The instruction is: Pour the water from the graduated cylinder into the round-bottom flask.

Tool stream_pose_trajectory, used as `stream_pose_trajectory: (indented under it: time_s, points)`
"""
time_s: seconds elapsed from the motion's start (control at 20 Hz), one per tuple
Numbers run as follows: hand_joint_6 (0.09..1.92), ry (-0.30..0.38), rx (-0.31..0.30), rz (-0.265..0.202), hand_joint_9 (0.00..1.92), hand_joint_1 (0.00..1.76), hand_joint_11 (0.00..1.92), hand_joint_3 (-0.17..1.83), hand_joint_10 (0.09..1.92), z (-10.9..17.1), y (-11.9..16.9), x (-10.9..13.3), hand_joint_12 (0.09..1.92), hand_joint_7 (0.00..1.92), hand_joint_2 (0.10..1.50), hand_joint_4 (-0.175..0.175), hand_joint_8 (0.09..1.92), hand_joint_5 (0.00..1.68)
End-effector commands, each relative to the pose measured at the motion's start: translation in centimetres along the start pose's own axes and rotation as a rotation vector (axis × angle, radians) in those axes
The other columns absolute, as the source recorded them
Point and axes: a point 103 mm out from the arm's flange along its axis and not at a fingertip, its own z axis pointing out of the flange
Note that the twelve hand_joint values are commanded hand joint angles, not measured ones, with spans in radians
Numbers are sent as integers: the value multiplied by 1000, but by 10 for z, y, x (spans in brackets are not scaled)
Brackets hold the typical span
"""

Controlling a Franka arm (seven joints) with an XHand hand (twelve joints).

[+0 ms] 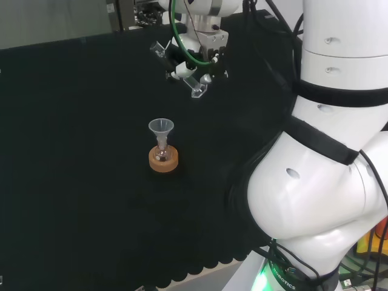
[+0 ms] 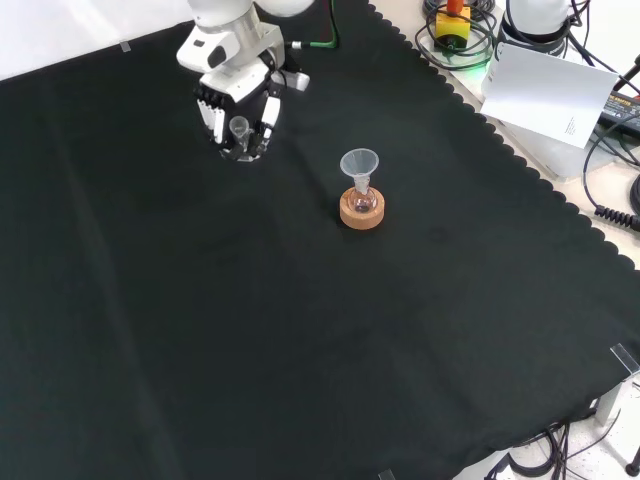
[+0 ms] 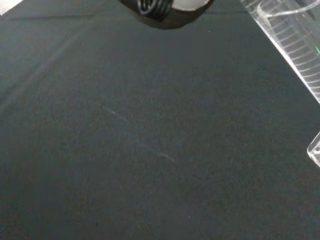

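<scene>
A small round-bottom flask (image 1: 162, 151) (image 2: 361, 200) stands in a cork ring (image 1: 163, 162) (image 2: 361, 214), with a clear funnel (image 1: 161, 127) (image 2: 360, 162) in its neck. The hand (image 1: 195, 57) (image 2: 235, 92) hovers above the cloth, beyond the flask and a little to its right in the head view, up and to the left of it in the front view. Its fingers are curled round a clear graduated cylinder (image 1: 197, 88) (image 2: 239, 128) (image 3: 295, 42), which is tilted far over. In the front view the cylinder's end faces the camera. I cannot make out water in it.
The arm's white links (image 1: 327, 151) fill the right of the head view. Off the cloth's scalloped edge (image 2: 520, 165) in the front view lie a white sheet (image 2: 545, 92), cables (image 2: 610, 150) and a yellow device (image 2: 452, 20).
</scene>
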Motion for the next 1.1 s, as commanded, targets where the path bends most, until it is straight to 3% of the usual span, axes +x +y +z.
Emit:
stream_pose_trajectory:
  time_s: [0.05,0.5,1.1]
  points:
    - [884,-50,42,22,1636,1178,1413,-175,87,-16,-35,6,616,1599,1158,-175,115,1077]
    - [883,-105,88,47,1636,1178,1413,-175,87,-18,-95,15,613,1601,1157,-175,108,1078]
    - [879,-236,243,56,1635,1179,1410,-175,87,10,-174,31,609,1599,1156,-175,98,1081]
